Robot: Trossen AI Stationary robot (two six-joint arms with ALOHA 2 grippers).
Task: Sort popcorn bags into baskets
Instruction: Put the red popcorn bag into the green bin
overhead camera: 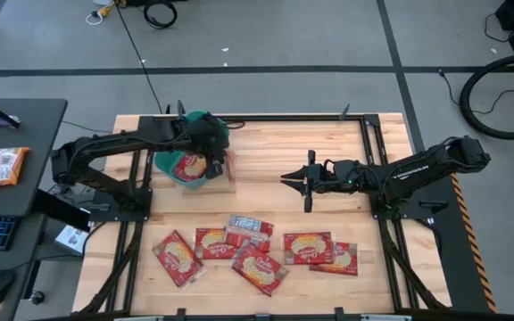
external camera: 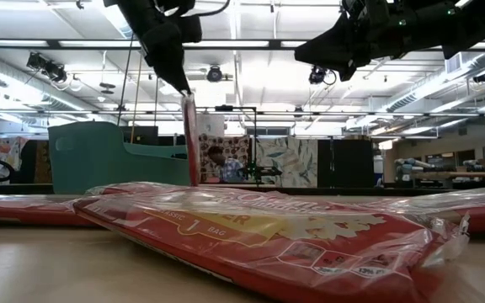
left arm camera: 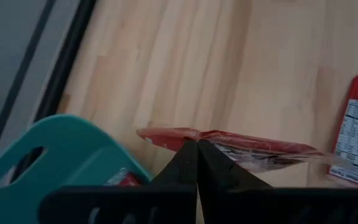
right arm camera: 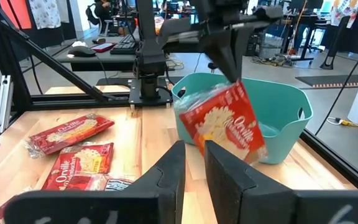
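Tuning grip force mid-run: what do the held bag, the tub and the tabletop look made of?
Popcorn bag in the left gripper: thin glossy plastic film, judging by its crinkles and sheen. Teal tub: moulded plastic, smooth with a soft sheen, rounded corners, a cut-out handle. Table: pale wood, apparently jointed strips, with visible grain and a matte finish.

Grey floor [overhead camera: 284, 36], dark side desk [overhead camera: 16, 134], ceiling strip lights [external camera: 251, 46].

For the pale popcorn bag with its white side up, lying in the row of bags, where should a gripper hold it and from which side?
Probably grip the pale bag by its far long edge, descending from above. It lies flat with red bags overlapping its near side, while the far edge borders bare table. The empty right gripper hovers nearest.
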